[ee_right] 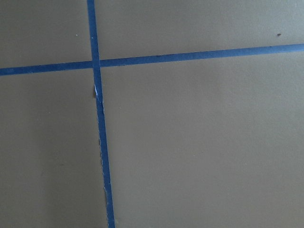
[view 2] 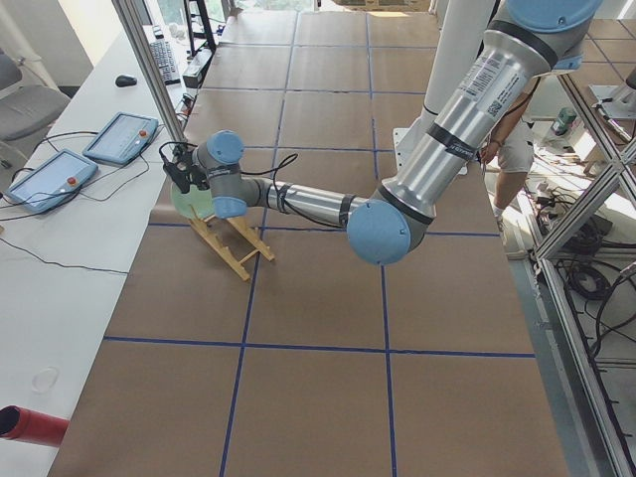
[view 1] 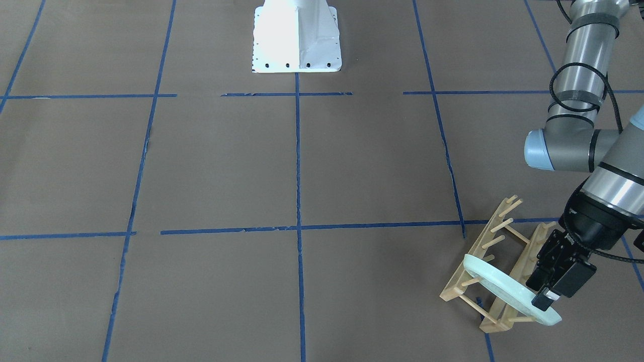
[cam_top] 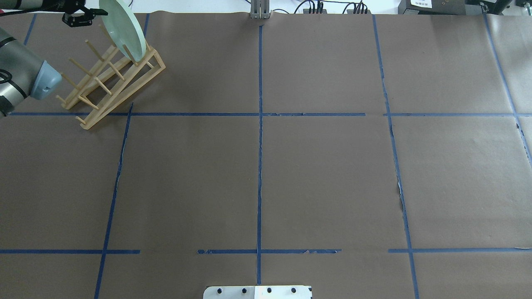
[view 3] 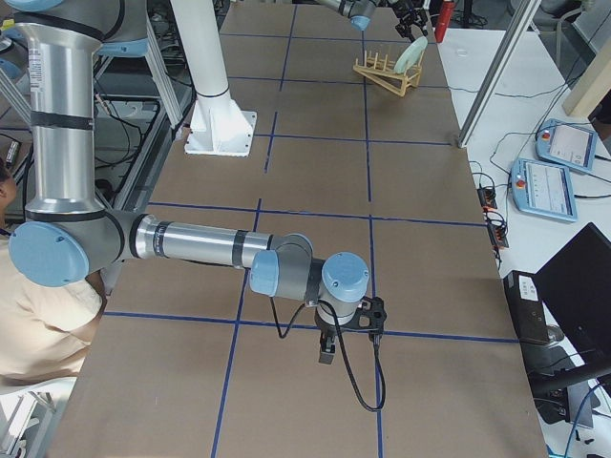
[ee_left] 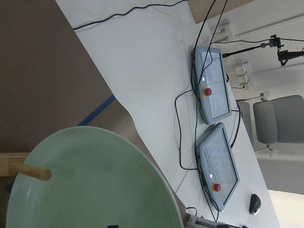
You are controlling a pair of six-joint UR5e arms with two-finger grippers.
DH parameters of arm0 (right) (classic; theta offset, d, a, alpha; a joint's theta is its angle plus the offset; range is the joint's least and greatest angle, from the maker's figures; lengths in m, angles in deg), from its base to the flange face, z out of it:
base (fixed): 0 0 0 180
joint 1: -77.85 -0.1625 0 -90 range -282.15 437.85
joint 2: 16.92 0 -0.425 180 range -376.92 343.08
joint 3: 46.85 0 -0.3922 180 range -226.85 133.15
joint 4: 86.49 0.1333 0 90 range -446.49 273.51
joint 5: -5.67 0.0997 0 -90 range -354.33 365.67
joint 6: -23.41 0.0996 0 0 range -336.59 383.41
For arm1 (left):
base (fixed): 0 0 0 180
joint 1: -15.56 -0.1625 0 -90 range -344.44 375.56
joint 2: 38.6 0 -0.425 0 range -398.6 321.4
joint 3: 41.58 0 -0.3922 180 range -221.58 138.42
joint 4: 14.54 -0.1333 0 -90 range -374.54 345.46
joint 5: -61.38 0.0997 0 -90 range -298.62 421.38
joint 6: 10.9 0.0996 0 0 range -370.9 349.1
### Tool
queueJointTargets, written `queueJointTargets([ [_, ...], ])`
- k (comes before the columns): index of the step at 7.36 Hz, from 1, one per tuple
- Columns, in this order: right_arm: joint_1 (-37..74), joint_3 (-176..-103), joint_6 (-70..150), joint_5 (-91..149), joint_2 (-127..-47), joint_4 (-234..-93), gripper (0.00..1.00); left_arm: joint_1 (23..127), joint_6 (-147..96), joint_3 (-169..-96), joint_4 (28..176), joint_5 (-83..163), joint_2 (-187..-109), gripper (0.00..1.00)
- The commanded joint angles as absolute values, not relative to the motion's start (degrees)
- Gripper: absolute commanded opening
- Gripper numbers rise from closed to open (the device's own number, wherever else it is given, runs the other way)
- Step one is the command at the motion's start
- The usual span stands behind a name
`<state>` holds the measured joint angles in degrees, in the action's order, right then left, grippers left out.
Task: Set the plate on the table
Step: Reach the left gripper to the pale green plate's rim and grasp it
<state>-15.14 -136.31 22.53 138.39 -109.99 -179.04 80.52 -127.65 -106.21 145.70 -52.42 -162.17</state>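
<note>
We see the plate point(view 1: 503, 286) standing tilted in the rack point(view 1: 483, 251) at the table's point(view 1: 352, 166) far-left corner, our left gripper point(view 1: 542, 301) at its rim, and we cannot tell whether the left gripper is clamped, while the right gripper point(view 3: 326, 355) is open.

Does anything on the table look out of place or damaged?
Nothing spilled. The wooden rack sits askew to the tape grid, and the table has torn paper along one seam. The plate stands in the rack, intact.
</note>
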Motion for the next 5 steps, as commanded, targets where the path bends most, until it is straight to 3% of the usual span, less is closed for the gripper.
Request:
queueJointTargets([
  [1,-15.14,-136.24,22.53,138.38,-109.99,-179.04,1.0,80.51,-127.71,-106.44,145.77,-52.35,-162.17,0.0],
  [5,-15.14,-136.33,22.53,138.38,-109.99,-179.04,1.0,83.93,-127.71,-114.06,145.07,-52.7,-162.26,0.0],
])
